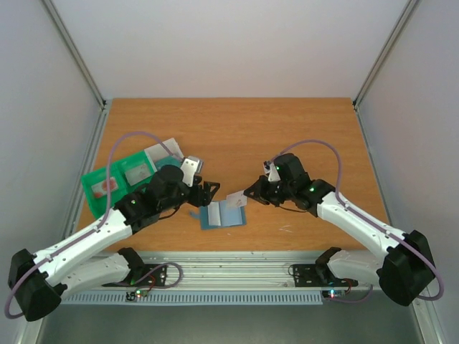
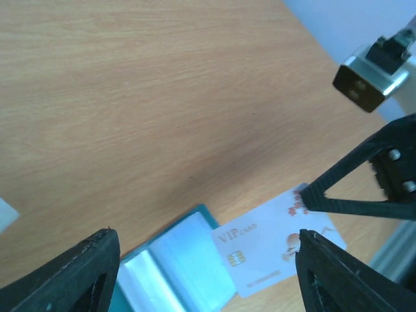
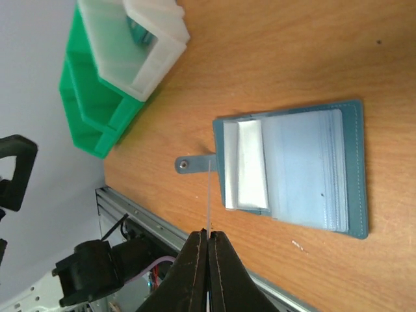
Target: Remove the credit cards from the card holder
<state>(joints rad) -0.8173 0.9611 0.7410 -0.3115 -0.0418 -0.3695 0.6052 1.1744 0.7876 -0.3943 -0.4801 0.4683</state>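
Right jaws are pinched shut on the white card [image 2: 273,250] by one edge, at 1 o'clock of the open card holder [image 1: 221,214]. The holder lies flat at the bench's [image 1: 229,129] 6 o'clock. Left jaws gape wide, empty. The cards are probably light, stiff and slick; grip an exposed edge.

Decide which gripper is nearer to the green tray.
Left. In the top view the left gripper hangs open a little to the right of the green tray. The right gripper, shut on a white card, sits farther to the right.
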